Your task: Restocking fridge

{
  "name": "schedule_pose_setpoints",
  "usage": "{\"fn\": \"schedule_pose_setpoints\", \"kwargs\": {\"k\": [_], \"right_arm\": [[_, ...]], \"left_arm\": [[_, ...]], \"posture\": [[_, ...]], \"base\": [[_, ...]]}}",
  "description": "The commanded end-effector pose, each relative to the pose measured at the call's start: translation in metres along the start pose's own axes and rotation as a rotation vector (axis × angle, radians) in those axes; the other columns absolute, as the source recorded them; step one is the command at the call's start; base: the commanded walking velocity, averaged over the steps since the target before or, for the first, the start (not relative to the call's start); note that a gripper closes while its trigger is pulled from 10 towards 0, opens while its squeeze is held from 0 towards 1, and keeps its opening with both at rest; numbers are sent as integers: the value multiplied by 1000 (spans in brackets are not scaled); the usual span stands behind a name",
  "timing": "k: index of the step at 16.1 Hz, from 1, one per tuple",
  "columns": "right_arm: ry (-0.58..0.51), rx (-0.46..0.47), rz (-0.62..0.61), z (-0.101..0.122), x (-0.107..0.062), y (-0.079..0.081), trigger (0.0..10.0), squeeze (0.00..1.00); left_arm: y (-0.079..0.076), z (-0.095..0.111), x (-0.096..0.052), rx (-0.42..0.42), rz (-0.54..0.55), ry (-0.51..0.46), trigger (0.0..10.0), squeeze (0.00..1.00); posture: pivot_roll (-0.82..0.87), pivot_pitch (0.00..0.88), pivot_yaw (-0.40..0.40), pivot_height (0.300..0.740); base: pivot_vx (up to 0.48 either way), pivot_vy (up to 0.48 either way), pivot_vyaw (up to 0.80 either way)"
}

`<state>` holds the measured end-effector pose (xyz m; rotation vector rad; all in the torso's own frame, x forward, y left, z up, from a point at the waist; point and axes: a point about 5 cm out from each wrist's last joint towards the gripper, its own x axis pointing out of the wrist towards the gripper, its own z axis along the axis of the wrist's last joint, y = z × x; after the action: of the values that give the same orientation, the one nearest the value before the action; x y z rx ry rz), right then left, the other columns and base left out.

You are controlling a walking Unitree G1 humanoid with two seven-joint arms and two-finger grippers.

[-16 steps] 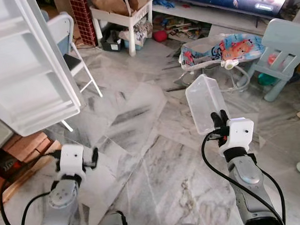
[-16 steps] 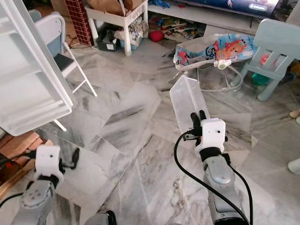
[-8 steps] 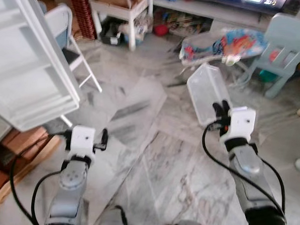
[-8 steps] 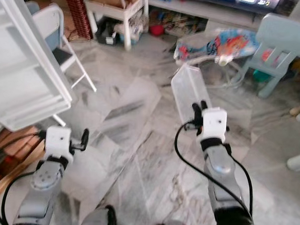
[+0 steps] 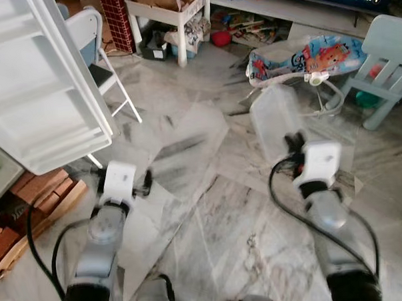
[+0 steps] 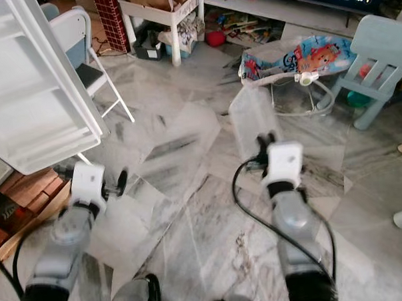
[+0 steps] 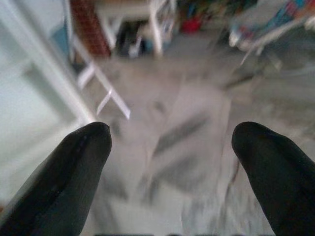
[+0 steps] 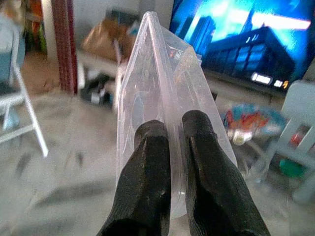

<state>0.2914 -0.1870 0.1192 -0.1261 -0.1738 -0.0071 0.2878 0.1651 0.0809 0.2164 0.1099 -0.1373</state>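
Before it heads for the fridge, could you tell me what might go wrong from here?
The right gripper pinches only the thin rim of the clear container, so it could slip or twist while walking. The open fridge door juts out near the left gripper, which might bump it. The baby bouncer could snag a turn.

A clear plastic container (image 5: pixel 274 124), empty and see-through, stands upright on its edge right of centre in the head views, tilted slightly leftward, above the marble floor. Its lower rim is pinched between two black fingers (image 8: pixel 147 191). The open fridge door (image 5: pixel 41 91), white with bare shelves, fills the upper left.
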Motion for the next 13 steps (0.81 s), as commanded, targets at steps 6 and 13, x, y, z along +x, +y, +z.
{"fn": "schedule_pose_setpoints", "kwargs": {"k": [6,13], "right_arm": [[74,22,-28,-16,-20,3,10000,0],[91,40,-75,-14,-47,-8,10000,0]], "left_arm": [[11,-22,-7,3,22,78,10000,0],[14,-29,-49,-57,78,51,10000,0]], "posture": [[-25,114,9,740],[-9,122,-21,740]], "base": [[0,0,0],[0,0,0]]}}
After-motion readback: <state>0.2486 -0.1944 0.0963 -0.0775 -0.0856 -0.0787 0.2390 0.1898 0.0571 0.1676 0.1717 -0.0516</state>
